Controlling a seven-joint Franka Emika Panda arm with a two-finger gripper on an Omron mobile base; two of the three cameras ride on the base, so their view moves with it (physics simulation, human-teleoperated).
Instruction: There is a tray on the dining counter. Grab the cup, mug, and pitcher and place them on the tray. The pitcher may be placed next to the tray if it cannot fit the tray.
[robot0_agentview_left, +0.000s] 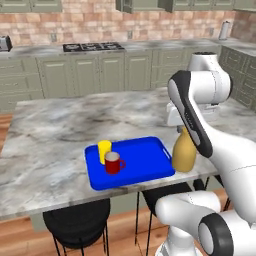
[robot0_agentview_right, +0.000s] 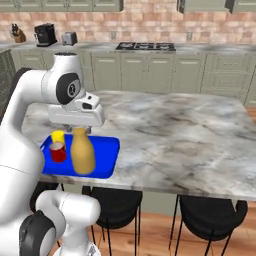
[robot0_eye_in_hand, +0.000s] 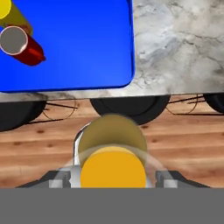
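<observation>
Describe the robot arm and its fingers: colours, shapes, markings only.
The arm is glossy white with rounded, bulbous links and dark grey to black bands at the joints. One joint cap is a dark disc with a small pale mark. The gripper ends in small grey fingers. No cables visible.

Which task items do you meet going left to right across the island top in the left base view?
cup → mug → bare right part of the tray → pitcher
</observation>
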